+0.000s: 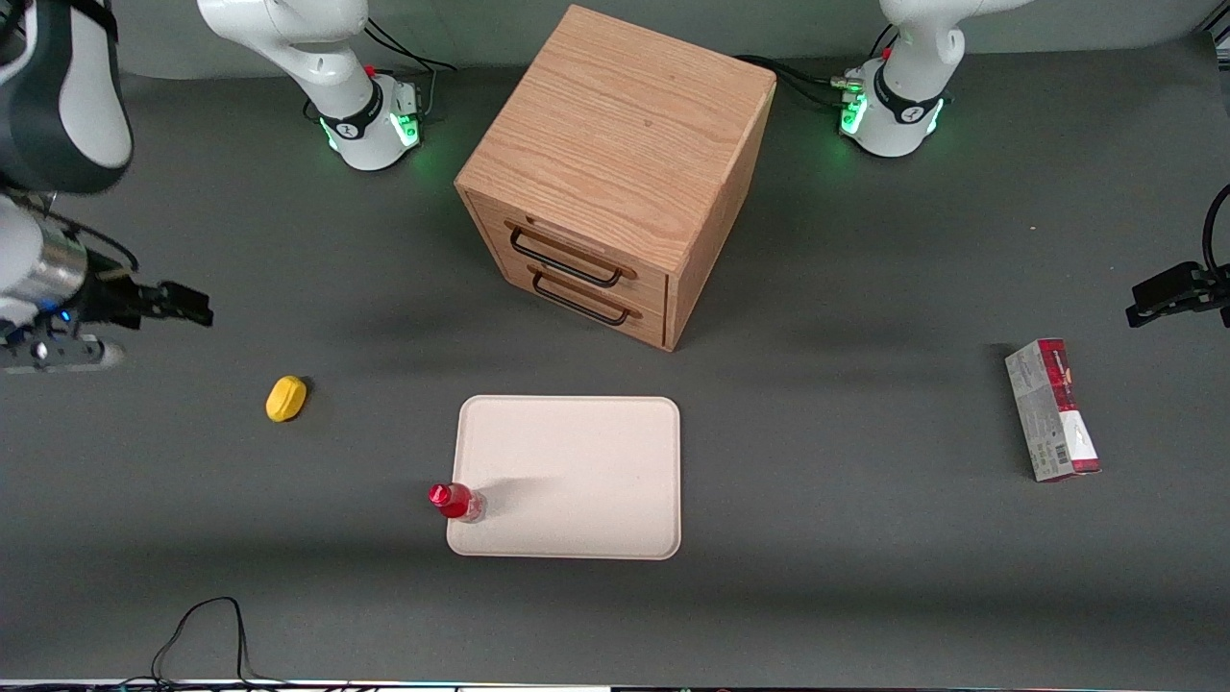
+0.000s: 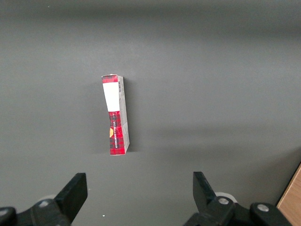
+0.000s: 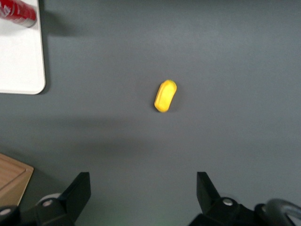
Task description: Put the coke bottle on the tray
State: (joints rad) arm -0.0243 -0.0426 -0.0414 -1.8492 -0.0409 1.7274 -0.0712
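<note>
A small red coke bottle (image 1: 455, 502) stands upright on the cream-white tray (image 1: 577, 461), just inside the tray's lower-left corner in the front view, its red cap leaning toward the rim. The tray lies flat on the dark grey table (image 1: 865, 577), low in the centre of the frame, directly in front of the wooden drawer cabinet (image 1: 615, 173), whose two black-handled drawers face it.

The gripper (image 1: 183, 303) of the working right arm hangs above the table at the left edge of the front view, about mid-height in the frame, well apart from both bottle and tray and holding nothing. In the right wrist view its two black fingers (image 3: 77, 193) stand spread wide, with bare table between them.

A yellow lemon-shaped object (image 1: 285, 398) rests on the table between the gripper and the tray in the front view, slightly above the tray's upper edge in the frame; the right wrist view shows it (image 3: 165, 95) lying alone on the grey surface, with the tray's rounded corner (image 3: 28, 70) and part of the bottle (image 3: 18, 12) also in sight.

At the right of the front view, toward the parked arm's end of the table, a red-and-grey carton (image 1: 1052, 408) lies on its side; the left wrist view shows the same carton (image 2: 115, 114) on open table.
</note>
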